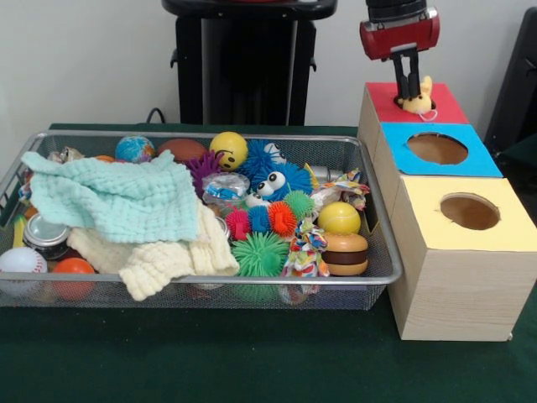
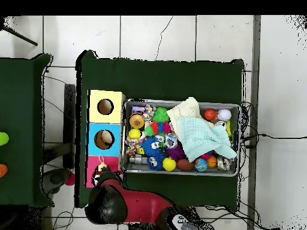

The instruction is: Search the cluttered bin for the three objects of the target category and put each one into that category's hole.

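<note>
The silver wire-mesh bin [image 1: 210, 135] is full of toys; it also shows in the overhead view [image 2: 180, 101]. The red-topped box [image 1: 382, 101] stands farthest back in the row of boxes, and in the overhead view [image 2: 92, 173]. My gripper [image 1: 409, 84] hangs straight over its hole, fingers close together on a pale yellow-tan soft animal toy [image 1: 417, 102] that sits at the hole's mouth and hides most of it. The toy shows in the overhead view [image 2: 102, 166] beside the gripper [image 2: 105, 175]. An orange striped toy shows in the bin.
A blue-topped box [image 1: 436, 149] and a yellow-topped box [image 1: 470, 211] stand in line next to the red one. A mint cloth [image 1: 117, 197] and a cream cloth [image 1: 159, 256] cover the bin's left half. Spiky balls and a blue googly-eyed toy [image 1: 273, 180] fill its right half.
</note>
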You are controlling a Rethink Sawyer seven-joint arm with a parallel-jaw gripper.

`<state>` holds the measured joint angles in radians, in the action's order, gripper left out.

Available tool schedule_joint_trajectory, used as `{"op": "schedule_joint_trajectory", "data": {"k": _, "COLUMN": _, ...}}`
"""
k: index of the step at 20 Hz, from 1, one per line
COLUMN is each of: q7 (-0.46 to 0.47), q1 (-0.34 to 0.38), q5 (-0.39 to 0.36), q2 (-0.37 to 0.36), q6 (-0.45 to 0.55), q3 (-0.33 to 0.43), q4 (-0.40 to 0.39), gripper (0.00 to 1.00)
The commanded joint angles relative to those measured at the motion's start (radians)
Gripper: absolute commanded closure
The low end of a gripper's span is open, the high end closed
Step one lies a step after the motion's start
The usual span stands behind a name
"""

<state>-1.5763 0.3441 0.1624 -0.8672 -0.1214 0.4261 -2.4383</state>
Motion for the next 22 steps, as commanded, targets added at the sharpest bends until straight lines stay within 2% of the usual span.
{"op": "schedule_joint_trajectory", "data": {"k": 1, "q7": -0.148, "q1": -0.042, "q5": -0.004, "q2": 0.002, "q6": 0.043, "q3": -0.057, "q4": 0.092, "gripper": 1.00}}
{"op": "schedule_joint_trajectory", "data": {"k": 3, "q7": -0.122, "q1": -0.068, "q5": -0.009, "q2": -0.009, "q6": 0.048, "q3": -0.095, "q4": 0.109, "gripper": 1.00}}
{"op": "schedule_joint_trajectory", "data": {"k": 8, "q7": -0.110, "q1": -0.094, "q5": -0.026, "q2": 0.000, "q6": 0.024, "q3": -0.132, "q4": 0.123, "gripper": 1.00}}
{"op": "schedule_joint_trajectory", "data": {"k": 16, "q7": -0.099, "q1": -0.125, "q5": -0.076, "q2": 0.049, "q6": -0.052, "q3": -0.185, "q4": 0.146, "gripper": 1.00}}
{"op": "schedule_joint_trajectory", "data": {"k": 20, "q7": -0.147, "q1": -0.089, "q5": -0.120, "q2": 0.113, "q6": -0.112, "q3": -0.144, "q4": 0.144, "gripper": 1.00}}
{"op": "schedule_joint_trajectory", "data": {"k": 22, "q7": -0.159, "q1": -0.087, "q5": -0.154, "q2": 0.173, "q6": -0.174, "q3": -0.148, "q4": 0.158, "gripper": 1.00}}
